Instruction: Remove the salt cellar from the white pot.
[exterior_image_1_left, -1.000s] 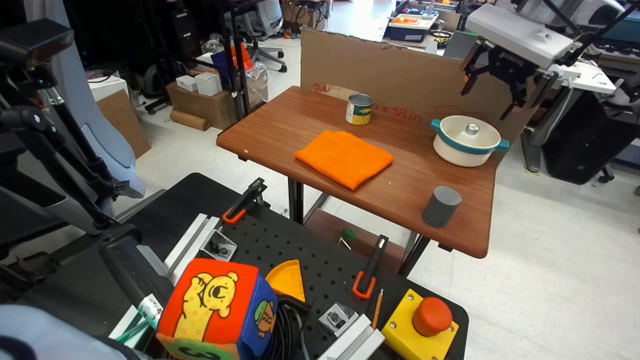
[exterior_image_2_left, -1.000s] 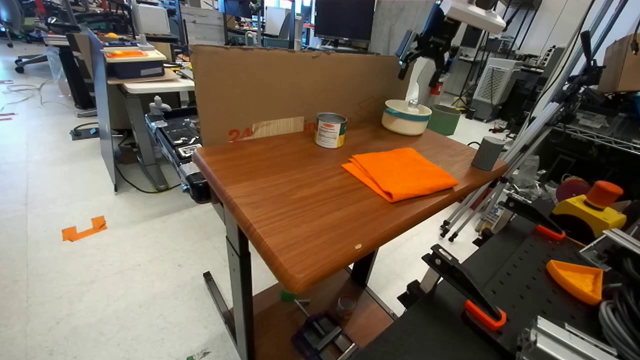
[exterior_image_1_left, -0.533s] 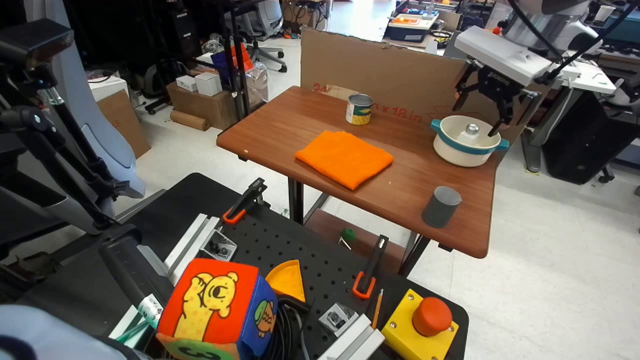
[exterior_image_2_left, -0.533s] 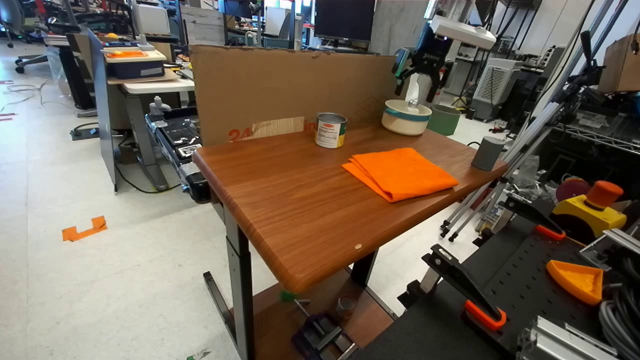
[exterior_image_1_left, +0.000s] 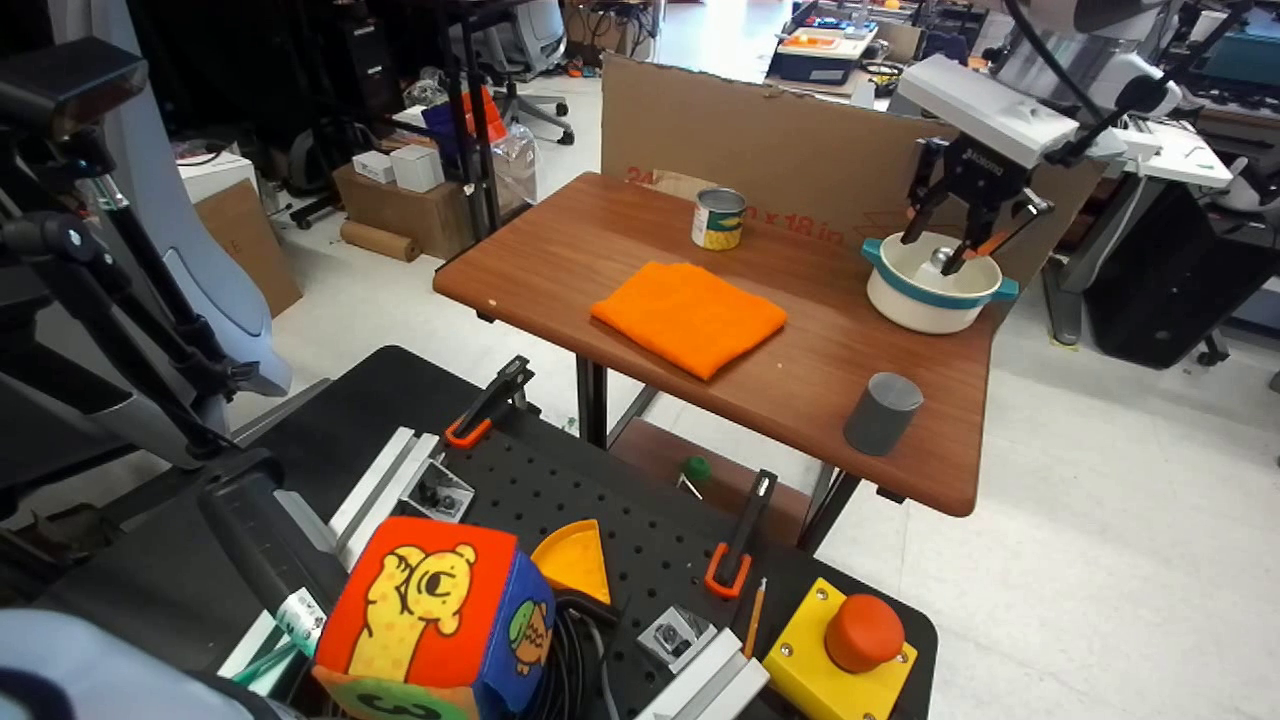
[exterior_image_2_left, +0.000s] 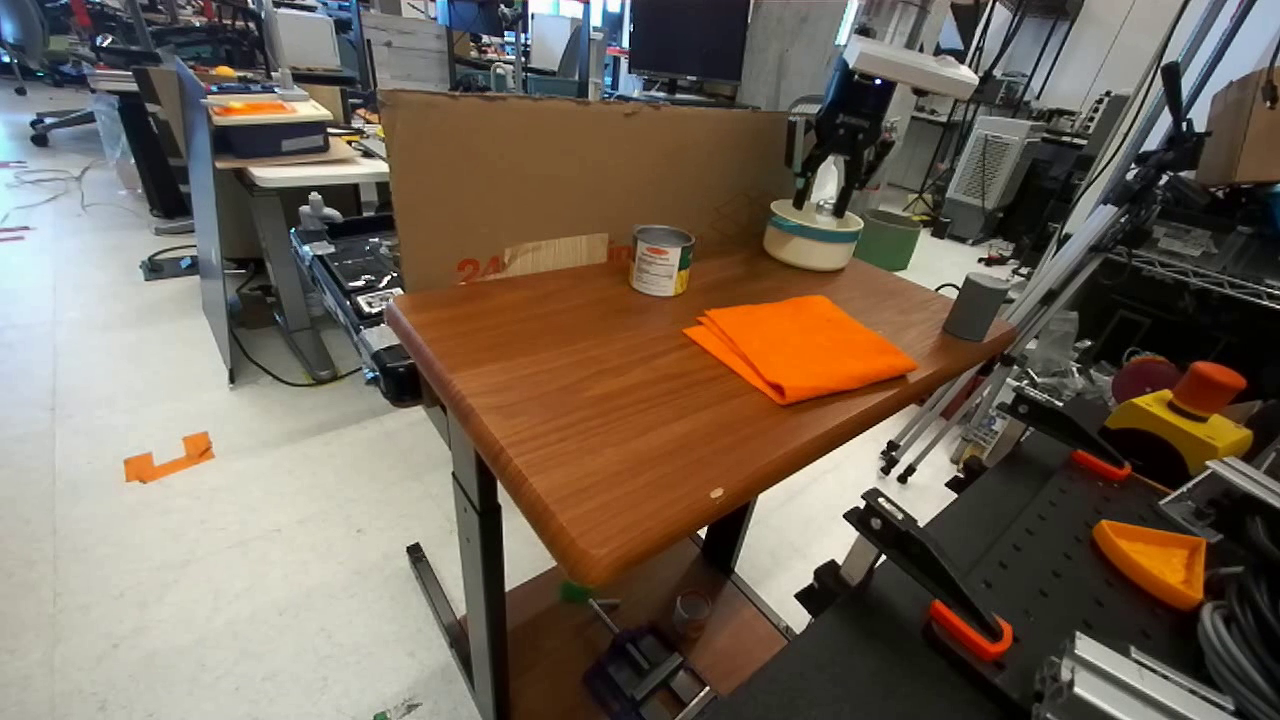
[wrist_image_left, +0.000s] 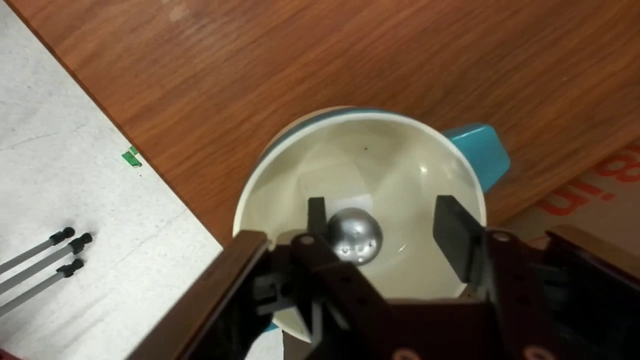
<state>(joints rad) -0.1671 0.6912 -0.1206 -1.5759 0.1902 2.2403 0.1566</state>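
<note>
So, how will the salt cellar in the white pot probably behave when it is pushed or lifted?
The salt cellar may be slippery at its shiny, domed top. It appears to stand upright in the white pot, so a sideways push could tip it.

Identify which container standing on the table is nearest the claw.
The teal-handled white pot, beneath the claw; the can and grey cup stand farther off.

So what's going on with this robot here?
It has its end effector open at the white pot, apparently about to take out the salt cellar. In the wrist view, the cellar's silver top shows between the parted fingers, closer to one of them; whether they touch is unclear. Nothing looks gripped yet; the cellar sits inside the pot.
</note>
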